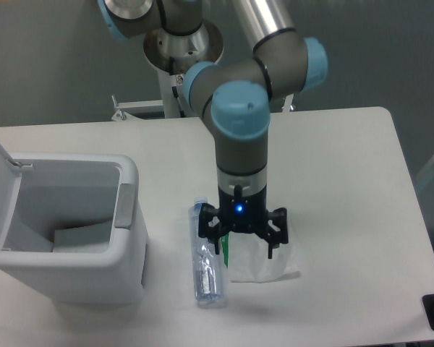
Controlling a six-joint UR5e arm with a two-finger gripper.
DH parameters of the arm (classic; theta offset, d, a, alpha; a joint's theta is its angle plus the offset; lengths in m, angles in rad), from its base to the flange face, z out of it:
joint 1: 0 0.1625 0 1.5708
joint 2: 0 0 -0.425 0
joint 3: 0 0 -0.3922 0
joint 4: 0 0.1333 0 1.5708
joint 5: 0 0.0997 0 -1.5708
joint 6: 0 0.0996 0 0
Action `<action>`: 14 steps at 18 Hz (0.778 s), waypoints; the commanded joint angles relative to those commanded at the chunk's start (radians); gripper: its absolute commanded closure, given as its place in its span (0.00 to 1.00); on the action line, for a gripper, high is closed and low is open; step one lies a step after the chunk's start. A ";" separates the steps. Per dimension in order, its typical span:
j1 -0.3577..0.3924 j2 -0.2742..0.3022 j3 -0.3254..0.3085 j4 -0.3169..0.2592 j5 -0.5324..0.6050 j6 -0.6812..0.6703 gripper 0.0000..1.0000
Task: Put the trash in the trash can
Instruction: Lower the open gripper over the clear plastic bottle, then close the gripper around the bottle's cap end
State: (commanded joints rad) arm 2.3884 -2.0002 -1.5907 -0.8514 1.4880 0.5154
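1. The step in hand looks like the reach for the first piece of trash: the gripper is over the wrapper, fingers spread apart and gripping nothing.
2. The wrapper lies flat on the table, its green edge just beside the bottle, which lies lengthwise to the left of it.
3. The trash can stands at the table's left with its lid up; neither item is in it.
4. From this angle I cannot tell whether the fingertips touch the wrapper.
5. The next move calls for closing on the thin wrapper without catching the bottle, then lifting and carrying it left over the open bin.
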 joint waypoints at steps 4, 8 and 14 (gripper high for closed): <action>-0.026 -0.058 0.015 0.005 -0.005 -0.049 0.00; -0.054 -0.120 0.047 0.005 -0.005 -0.095 0.00; -0.066 -0.186 0.071 0.003 -0.003 -0.101 0.00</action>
State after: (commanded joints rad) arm 2.3225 -2.1858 -1.5202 -0.8483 1.4849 0.4142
